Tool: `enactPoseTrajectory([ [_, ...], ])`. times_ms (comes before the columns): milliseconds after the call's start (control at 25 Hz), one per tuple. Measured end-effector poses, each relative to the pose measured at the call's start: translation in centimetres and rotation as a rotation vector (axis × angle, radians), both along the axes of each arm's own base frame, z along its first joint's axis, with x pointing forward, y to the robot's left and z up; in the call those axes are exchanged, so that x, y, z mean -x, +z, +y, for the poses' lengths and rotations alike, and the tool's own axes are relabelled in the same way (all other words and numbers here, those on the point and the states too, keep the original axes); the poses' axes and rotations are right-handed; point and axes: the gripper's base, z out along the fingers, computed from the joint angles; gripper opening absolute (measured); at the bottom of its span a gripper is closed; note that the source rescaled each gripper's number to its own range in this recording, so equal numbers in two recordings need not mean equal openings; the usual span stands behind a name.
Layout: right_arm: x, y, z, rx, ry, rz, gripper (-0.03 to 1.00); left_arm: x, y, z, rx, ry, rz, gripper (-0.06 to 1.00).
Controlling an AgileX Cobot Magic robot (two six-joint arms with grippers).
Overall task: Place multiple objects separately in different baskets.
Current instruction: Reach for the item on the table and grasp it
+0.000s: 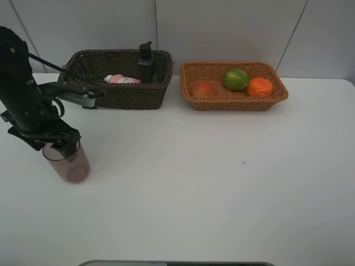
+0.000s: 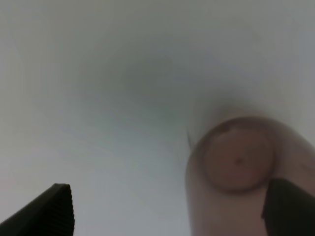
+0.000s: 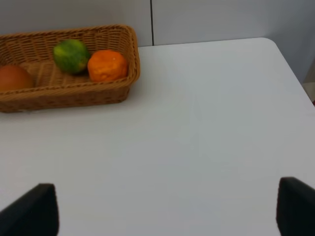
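Mauve cup stands just beneath the open left end effector.

High cam faces table front-on, wrist cams low, right shares tan basket

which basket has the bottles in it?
The dark brown basket, on the left in the high view. It holds the pink bottle and black bottle; the light tan basket holds only fruit.
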Motion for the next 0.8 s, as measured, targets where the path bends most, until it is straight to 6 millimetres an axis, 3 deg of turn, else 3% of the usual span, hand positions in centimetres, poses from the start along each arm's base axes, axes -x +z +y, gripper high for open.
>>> enactPoseTrajectory([
  [280, 0.0, 0.0, 0.0, 0.0, 0.0, 0.0, 0.88, -0.4, -0.79, -0.14, 0.011, 0.006, -0.021, 1.0],
  [360, 0.0, 0.0, 0.0, 0.0, 0.0, 0.0, 0.88, -0.38, -0.87, -0.14, 0.01, 0.006, -0.016, 0.93],
  [440, 0.0, 0.0, 0.0, 0.0, 0.0, 0.0, 0.88, -0.35, -0.93, -0.13, 0.009, 0.006, -0.011, 0.75],
  [600, 0.0, 0.0, 0.0, -0.001, 0.0, 0.0, 0.88, -0.26, -0.96, -0.11, 0.007, 0.012, -0.001, 0.1],
  [640, 0.0, 0.0, 0.0, -0.001, 0.0, 0.0, 0.88, -0.24, -0.96, -0.11, 0.007, 0.017, 0.002, 0.01],
  [800, 0.0, 0.0, 0.0, -0.001, 0.0, 0.0, 0.88, -0.17, -0.96, -0.13, 0.01, 0.03, 0.01, 0.0],
])
